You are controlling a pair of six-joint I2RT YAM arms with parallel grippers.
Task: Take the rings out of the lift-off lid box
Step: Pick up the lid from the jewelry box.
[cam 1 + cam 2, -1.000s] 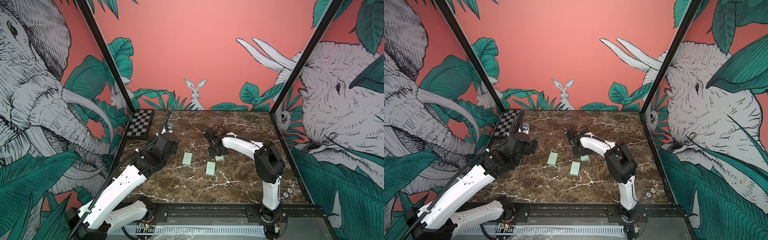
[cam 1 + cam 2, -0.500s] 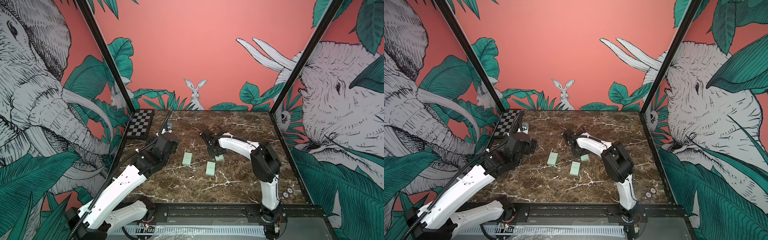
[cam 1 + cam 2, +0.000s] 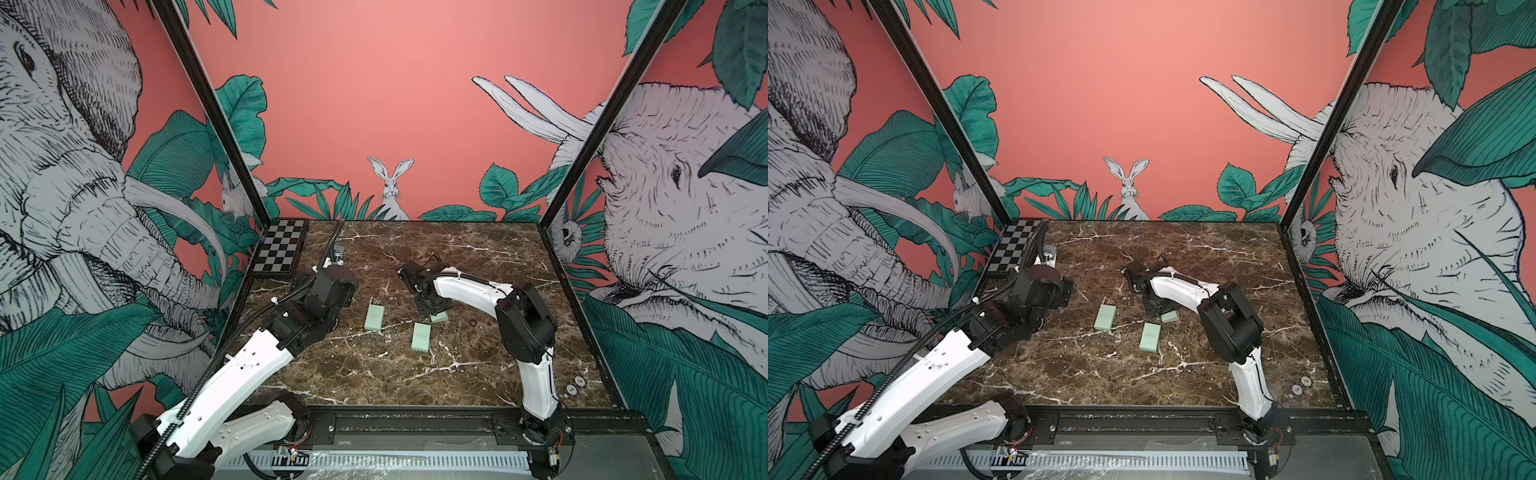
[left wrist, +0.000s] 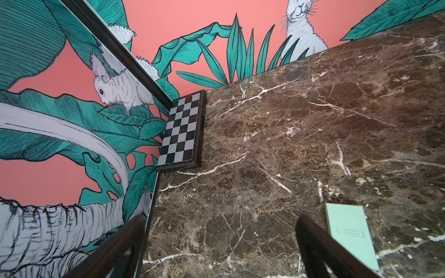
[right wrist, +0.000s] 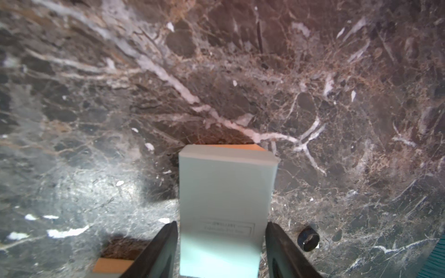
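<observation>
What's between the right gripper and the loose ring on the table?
Only bare table separates right gripper and ring, seen in the right wrist view.

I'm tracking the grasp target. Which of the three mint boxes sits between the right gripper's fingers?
The right box, beside the loose ring: the right gripper straddles it. The middle box and left box lie untouched.

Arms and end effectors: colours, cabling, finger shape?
Both arms: white link shells, black joint housings. Left arm carries a black corrugated conduit; right arm has a thin black cable over its wrist. Left end effector and right end effector: dark tapered fingers. No markings visible.
</observation>
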